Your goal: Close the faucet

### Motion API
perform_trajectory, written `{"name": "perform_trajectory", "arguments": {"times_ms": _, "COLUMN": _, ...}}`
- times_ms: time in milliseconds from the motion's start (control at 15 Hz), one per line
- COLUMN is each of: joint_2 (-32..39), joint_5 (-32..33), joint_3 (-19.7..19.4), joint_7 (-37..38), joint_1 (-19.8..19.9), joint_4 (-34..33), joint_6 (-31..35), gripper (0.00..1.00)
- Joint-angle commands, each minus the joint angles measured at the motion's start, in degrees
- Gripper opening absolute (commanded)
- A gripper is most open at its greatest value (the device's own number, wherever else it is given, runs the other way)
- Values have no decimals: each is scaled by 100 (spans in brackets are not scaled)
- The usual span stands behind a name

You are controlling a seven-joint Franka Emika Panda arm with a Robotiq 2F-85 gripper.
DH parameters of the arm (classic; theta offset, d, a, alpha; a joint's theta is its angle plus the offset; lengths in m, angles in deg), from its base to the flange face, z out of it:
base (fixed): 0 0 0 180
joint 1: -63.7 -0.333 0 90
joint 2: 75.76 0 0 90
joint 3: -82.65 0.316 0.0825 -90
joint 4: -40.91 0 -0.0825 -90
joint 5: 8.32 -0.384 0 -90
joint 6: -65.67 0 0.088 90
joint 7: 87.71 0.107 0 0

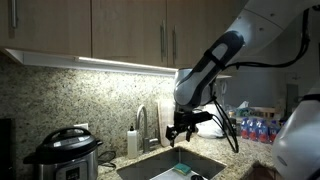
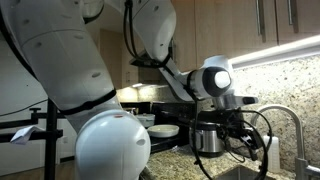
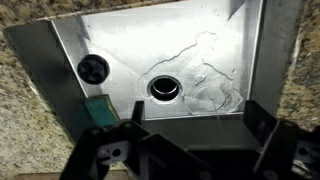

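Faucet stands at the back rim of the sink, just right of the soap bottle. Its gooseneck arches over the basin so water drops near the drain. It also shows at the right edge in an exterior view.

Left to right on the counter:
- Pressure cooker is far left, well apart from the action.
- The soap bottle comes next, kept at the tap for handwashing.
- The faucet follows, with its handle visible at the side of its base.
- The gripper hangs over the basin, right of the spout and near it but not touching.
- Water bottles are at the far right, out of the way.

Gripper state: in the wrist view the gripper has its jaws spread wide with nothing between them, only the sink floor below. The wrist points straight down into the basin, so the faucet is out of that view.

A black stopper and a green sponge sit on the left of the basin. Wet streaks lie around the drain, but I cannot tell if water is running.

Judgement: approach stage, handle not yet contacted. The wide opening suits either a push or a grasp on the lever. The next move needs a shift toward the faucet base, and the risk is clipping the spout or the soap bottle.
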Motion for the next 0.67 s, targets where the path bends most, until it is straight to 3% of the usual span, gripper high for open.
{"name": "perform_trajectory", "arguments": {"times_ms": 0, "joint_2": -31, "joint_5": 30, "joint_3": -434, "joint_7": -552, "joint_1": 342, "joint_4": -44, "joint_6": 38, "gripper": 100}}
{"name": "perform_trajectory", "arguments": {"times_ms": 333, "joint_2": -101, "joint_5": 248, "joint_3": -671, "joint_7": -814, "joint_1": 796, "joint_4": -345, "joint_6": -172, "gripper": 100}}
{"name": "perform_trajectory", "arguments": {"times_ms": 600, "joint_2": -10, "joint_5": 62, "joint_3": -660, "joint_7": -718, "joint_1": 699, "joint_4": -288, "joint_6": -36, "gripper": 100}}
